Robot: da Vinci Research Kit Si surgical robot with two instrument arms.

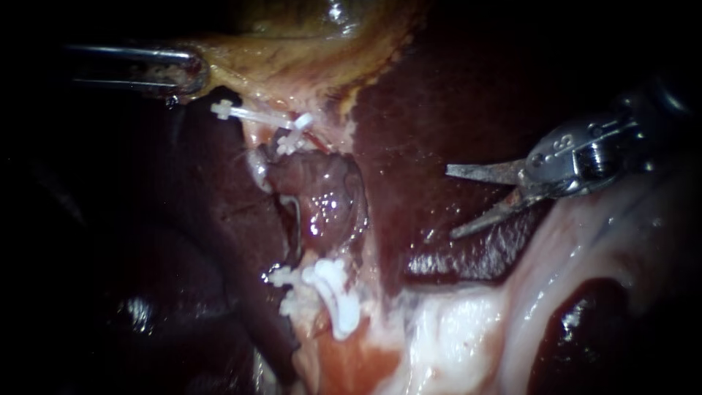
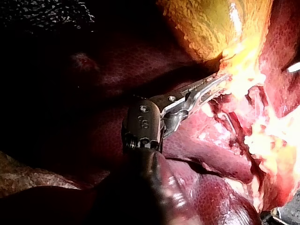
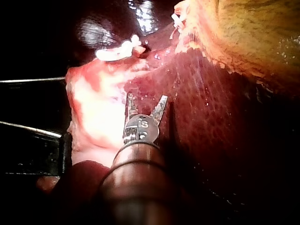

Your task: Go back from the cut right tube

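**Open blades poised over the liver, apart from the clipped tube**

The slender steel right instrument (image 1: 450, 202) comes in from the right. Its two narrow, pointed blades are spread in a wide V with nothing between them. They hang over the dark red, glossy liver (image 1: 439, 110), well apart from the clips at the centre. The camera on its own arm shows the same open V (image 3: 146, 97), with liver ahead of it and a bright mass of pale pink-white tissue (image 3: 93, 108) beside it.

The cut tube (image 1: 311, 139) lies at the centre, to the left of the blades. One end sits under small white plastic upper clips (image 1: 296, 132), just below the gallbladder. The other end sits under chunkier white lower clips (image 1: 333, 296). Reddish tissue fills the gap between the two groups. I cannot tell whether this is the right tube of a pair.

The slim metal left instrument (image 1: 183, 71) enters from the upper left. Its jaws are closed on the edge of the yellow-tan gallbladder (image 1: 307, 51). The camera on its arm shows the long jaws (image 2: 220, 79) lying together, tips clamped on that pale yellow rim.
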